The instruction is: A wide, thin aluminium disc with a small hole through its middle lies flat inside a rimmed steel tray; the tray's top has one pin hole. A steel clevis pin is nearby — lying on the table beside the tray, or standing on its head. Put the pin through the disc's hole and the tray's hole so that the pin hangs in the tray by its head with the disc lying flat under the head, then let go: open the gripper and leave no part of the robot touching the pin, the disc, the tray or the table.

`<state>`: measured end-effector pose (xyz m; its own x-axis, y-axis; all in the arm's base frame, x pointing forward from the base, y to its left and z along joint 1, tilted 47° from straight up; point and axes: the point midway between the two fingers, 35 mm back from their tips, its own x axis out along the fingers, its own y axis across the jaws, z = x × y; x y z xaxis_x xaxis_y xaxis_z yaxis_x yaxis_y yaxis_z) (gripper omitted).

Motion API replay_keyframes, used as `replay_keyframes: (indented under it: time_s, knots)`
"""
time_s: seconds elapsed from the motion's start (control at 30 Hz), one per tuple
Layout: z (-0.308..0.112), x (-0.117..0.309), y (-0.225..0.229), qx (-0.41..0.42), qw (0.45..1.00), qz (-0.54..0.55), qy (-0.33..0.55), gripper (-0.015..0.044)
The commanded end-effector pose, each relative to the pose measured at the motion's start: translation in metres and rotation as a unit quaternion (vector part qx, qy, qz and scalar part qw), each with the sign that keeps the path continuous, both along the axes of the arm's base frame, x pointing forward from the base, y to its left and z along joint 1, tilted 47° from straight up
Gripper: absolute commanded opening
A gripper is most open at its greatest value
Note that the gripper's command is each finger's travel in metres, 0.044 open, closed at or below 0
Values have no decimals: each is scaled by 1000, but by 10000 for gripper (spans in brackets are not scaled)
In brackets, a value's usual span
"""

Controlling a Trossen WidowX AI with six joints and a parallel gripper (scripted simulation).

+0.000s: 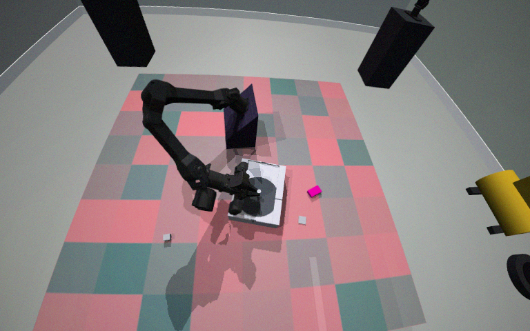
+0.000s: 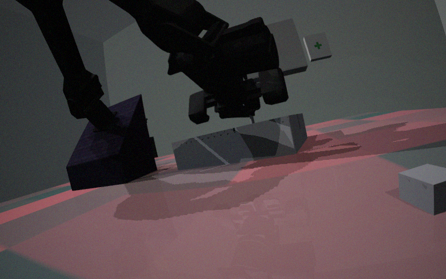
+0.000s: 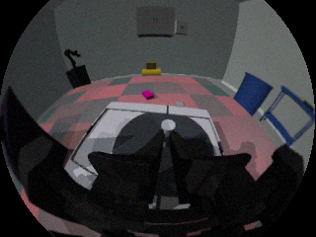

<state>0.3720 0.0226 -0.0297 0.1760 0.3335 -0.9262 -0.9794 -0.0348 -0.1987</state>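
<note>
The steel tray (image 1: 280, 177) (image 2: 207, 149) (image 3: 99, 140) stands on the chequered surface. The dark disc (image 1: 268, 203) (image 3: 134, 137) lies flat inside it. My gripper (image 1: 256, 192) (image 3: 166, 133) is over the disc's middle, shut on the clevis pin. The pin's pale round head (image 1: 258, 191) (image 3: 168, 124) shows at the fingertips, facing up. In the exterior view the thin shank (image 2: 252, 119) points down, nearly upright, from under the gripper to behind the tray's rim. The disc's hole, the tray's hole and the pin's lower end are hidden, so I cannot tell whether the pin is in them.
The arm's dark sloped base block (image 1: 242, 125) (image 2: 108, 151) stands close to the tray. Beyond the tray lie a magenta block (image 1: 314, 191) (image 3: 148, 94) and a small pale square (image 1: 301, 220) (image 3: 180, 104). A white cube (image 1: 166, 236) (image 2: 419, 187) is on the near side.
</note>
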Motion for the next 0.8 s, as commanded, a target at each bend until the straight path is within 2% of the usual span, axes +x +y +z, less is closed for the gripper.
replay_keyframes:
  time_s: [0.0,0.6,0.77]
  knots:
    - [-1,1,-1,-2,1000,-2,1,0]
    - [0,0,0,0,1000,0,0,0]
    - [0,0,0,0,1000,0,0,131]
